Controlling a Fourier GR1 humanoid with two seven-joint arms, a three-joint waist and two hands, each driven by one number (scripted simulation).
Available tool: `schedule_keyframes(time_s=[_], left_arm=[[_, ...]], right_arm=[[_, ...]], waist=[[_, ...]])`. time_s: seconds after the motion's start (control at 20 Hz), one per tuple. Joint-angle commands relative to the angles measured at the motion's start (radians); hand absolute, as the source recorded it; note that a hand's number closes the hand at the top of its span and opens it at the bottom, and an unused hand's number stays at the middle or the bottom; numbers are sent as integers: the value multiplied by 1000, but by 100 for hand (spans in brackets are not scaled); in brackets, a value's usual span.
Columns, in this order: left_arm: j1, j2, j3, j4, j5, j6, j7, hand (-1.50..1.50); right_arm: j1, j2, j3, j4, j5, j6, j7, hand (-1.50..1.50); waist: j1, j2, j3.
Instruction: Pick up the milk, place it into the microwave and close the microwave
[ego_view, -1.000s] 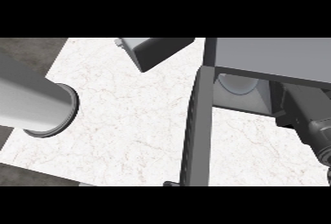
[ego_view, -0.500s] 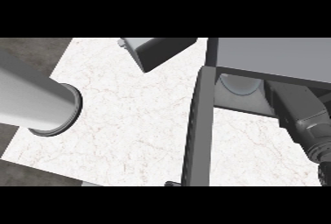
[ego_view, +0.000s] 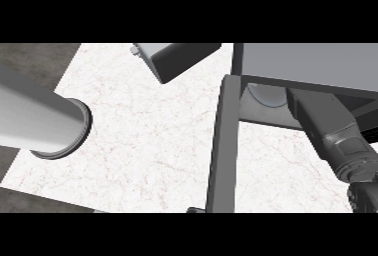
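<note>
Head view, steeply down on a white marbled counter (ego_view: 155, 140). At the left, a thick grey cylindrical object standing on the counter, cut off flat at its round end; no left hand visible anywhere. At the top centre, a grey tilted box-like object (ego_view: 177, 57) with a pale upper face — identity unclear. At the right, the microwave (ego_view: 310, 62), grey-topped, with its door (ego_view: 221, 150) swung open and seen edge-on as a long dark bar running down toward the lower edge of the view. Inside the open cavity, just behind the door's top end, a pale rounded shape (ego_view: 266, 95) — possibly the milk, though too little showing to be sure. Reaching up into that cavity from the lower right, the right forearm (ego_view: 336, 135), grey and jointed, its far end buried in the shadowed interior. Right hand itself hidden within the microwave, so cannot tell whether spread, pressed together or pinching anything. At the lower right corner, a dark ribbed part of the same arm (ego_view: 364, 197). Darker floor beyond the counter at the upper left and lower left.
</note>
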Motion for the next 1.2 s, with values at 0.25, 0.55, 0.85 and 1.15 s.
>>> schedule_keyframes(time_s=[0.25, 0.55, 0.85, 1.15], left_arm=[[32, -48, -39, 27, -38, -40, -1, -150], [71, -120, -49, 7, -105, -85, -36, -150], [104, -156, -109, 21, -83, -162, -49, -150], [118, -228, -217, 34, -179, -243, -43, -150]], right_arm=[[-73, 43, -21, -18, -19, -113, 29, -150], [-31, 1, 17, 7, 16, -19, 8, -150], [23, -5, -8, -1, -17, 108, -16, -150], [86, 25, -61, -31, -86, 367, -105, -150]], waist=[[-28, -38, -42], [-65, -51, -43], [-107, -64, -43], [-138, -71, -42]])
